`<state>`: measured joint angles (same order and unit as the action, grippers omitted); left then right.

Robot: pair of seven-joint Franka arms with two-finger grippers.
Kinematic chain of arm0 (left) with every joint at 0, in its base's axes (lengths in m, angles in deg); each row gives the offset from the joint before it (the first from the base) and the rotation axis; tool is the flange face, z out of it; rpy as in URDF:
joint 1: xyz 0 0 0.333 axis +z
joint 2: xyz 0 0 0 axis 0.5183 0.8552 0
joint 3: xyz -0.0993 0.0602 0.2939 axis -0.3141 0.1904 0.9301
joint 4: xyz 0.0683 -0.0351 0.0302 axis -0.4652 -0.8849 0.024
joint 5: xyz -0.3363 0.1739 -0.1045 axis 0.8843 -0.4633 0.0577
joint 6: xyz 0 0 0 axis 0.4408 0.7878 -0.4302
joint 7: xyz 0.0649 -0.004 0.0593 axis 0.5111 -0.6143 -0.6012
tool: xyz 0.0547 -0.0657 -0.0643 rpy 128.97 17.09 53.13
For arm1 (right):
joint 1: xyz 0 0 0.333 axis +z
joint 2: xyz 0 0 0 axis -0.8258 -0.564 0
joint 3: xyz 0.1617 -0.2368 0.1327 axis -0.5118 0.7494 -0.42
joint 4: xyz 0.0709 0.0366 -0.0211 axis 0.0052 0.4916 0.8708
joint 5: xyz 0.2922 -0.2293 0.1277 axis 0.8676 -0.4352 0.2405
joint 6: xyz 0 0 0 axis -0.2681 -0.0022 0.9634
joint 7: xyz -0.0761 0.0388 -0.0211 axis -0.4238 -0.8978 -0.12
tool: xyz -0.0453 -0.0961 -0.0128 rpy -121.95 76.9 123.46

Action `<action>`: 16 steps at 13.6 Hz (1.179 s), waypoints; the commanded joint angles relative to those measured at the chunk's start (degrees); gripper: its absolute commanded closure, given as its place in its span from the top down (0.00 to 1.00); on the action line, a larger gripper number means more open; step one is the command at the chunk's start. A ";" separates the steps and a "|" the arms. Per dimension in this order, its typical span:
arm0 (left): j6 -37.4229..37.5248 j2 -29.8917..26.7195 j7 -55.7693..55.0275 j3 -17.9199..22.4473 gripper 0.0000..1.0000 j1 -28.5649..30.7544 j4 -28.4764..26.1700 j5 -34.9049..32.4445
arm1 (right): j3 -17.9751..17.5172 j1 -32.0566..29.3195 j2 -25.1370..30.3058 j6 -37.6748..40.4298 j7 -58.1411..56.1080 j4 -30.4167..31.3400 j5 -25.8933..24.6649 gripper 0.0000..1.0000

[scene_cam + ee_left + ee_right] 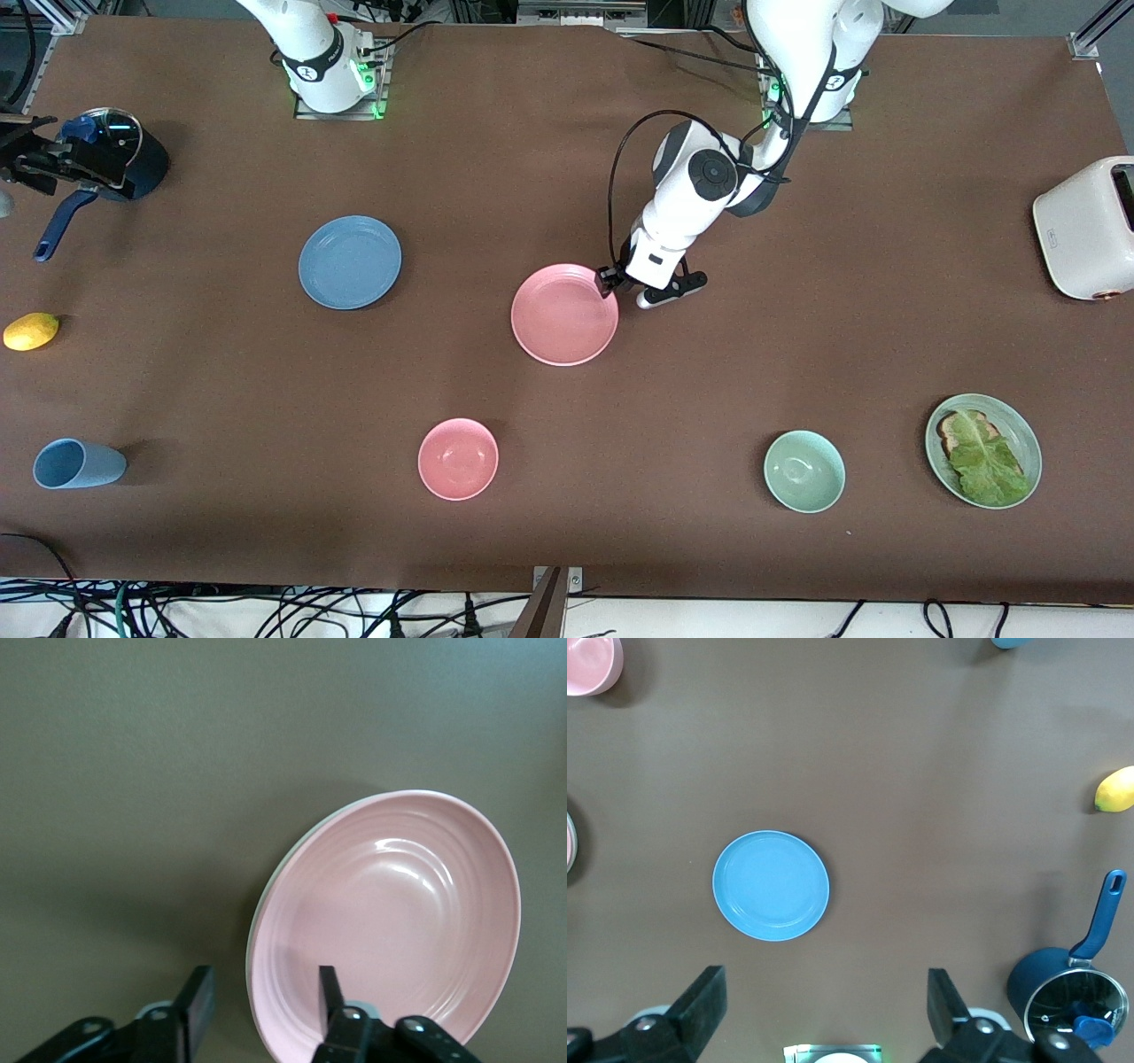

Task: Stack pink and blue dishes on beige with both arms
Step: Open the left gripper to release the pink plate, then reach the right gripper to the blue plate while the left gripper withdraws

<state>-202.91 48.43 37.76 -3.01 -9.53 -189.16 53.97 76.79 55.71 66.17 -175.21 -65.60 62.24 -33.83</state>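
Observation:
The pink plate [564, 315] lies mid-table. In the left wrist view a thin pale edge [260, 908] shows under the pink plate [399, 912]; it looks like the beige plate, otherwise hidden beneath it. My left gripper [609, 282] [263, 979] is open and low at the pink plate's rim on the side toward the robots' bases, with one finger over the plate and one outside it. The blue plate [350, 262] [771, 886] lies toward the right arm's end. My right gripper [823, 983] hangs open high above the table by the blue pot.
A pink bowl [458, 458], pale green bowl [804, 470] and green plate with toast and lettuce [983, 450] line the edge nearest the front camera. At the right arm's end are a blue cup [78, 463], lemon [31, 330] and blue pot [115, 164]. A white toaster [1090, 226] stands at the left arm's end.

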 commanded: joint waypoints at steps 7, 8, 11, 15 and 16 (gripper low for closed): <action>33.62 -8.07 24.51 17.79 0.77 1.46 7.31 -7.76 | 0.90 -0.30 -6.69 6.86 -0.48 1.61 -0.72 1.00; 35.57 -8.16 27.41 19.02 0.81 2.59 8.45 -10.29 | 0.81 -0.30 -9.51 8.79 -0.57 1.87 0.24 1.00; 43.64 -8.25 33.49 19.12 0.86 8.21 13.11 -16.10 | 0.90 -0.39 -13.31 -1.17 -0.66 7.99 4.10 1.00; 54.19 -8.25 45.87 19.21 0.91 17.61 19.87 -18.66 | 0.90 -0.48 -13.31 -19.10 -0.66 20.74 7.19 1.00; 56.57 -8.25 48.42 19.12 0.92 20.16 21.72 -18.66 | 0.98 -0.48 -12.96 -23.14 -0.75 24.42 8.67 1.00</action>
<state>-151.34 39.89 80.95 16.64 6.48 -171.64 36.71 77.81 55.67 50.13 -192.00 -65.61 79.13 -27.48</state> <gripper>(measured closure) 0.101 0.000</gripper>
